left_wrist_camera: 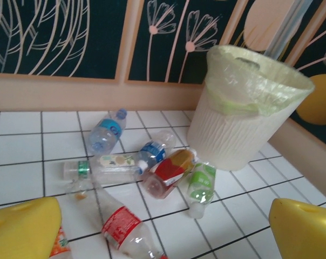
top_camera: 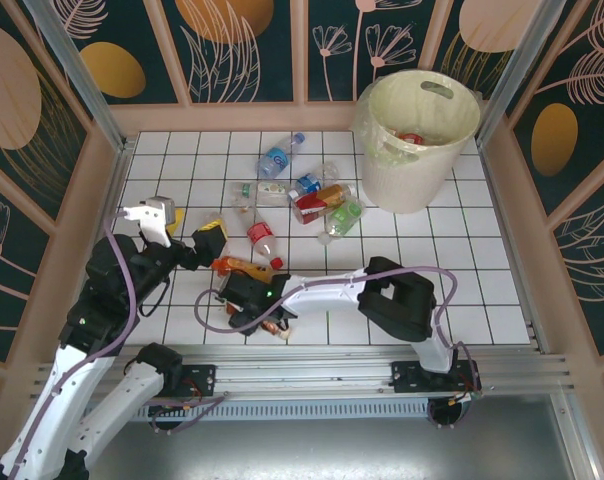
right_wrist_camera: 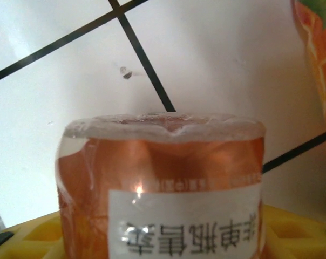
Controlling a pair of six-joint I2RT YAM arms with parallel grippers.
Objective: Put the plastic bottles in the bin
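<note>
The bin [top_camera: 417, 130] [left_wrist_camera: 244, 116], pale cream with a clear liner, stands at the far right and holds some bottles. Several plastic bottles lie in a cluster in front of it: a blue-labelled one [left_wrist_camera: 105, 133], a red-and-orange one [left_wrist_camera: 171, 171], a green-labelled one [left_wrist_camera: 201, 183] and a red-labelled one [left_wrist_camera: 120, 225] [top_camera: 261, 236]. My left gripper [top_camera: 207, 245] [left_wrist_camera: 163, 237] hangs open near the red-labelled bottle, its yellow fingers [left_wrist_camera: 22, 226] wide apart. My right gripper [top_camera: 265, 318] is shut on an orange-tinted bottle [right_wrist_camera: 160, 183] [top_camera: 274, 326] low at the near edge.
Another orange bottle [top_camera: 240, 267] [right_wrist_camera: 317, 65] lies just beside the right gripper. Wooden walls with dark leaf panels [top_camera: 232, 40] enclose the white tiled table [top_camera: 462, 270]. An aluminium rail [top_camera: 362, 365] runs along the near edge.
</note>
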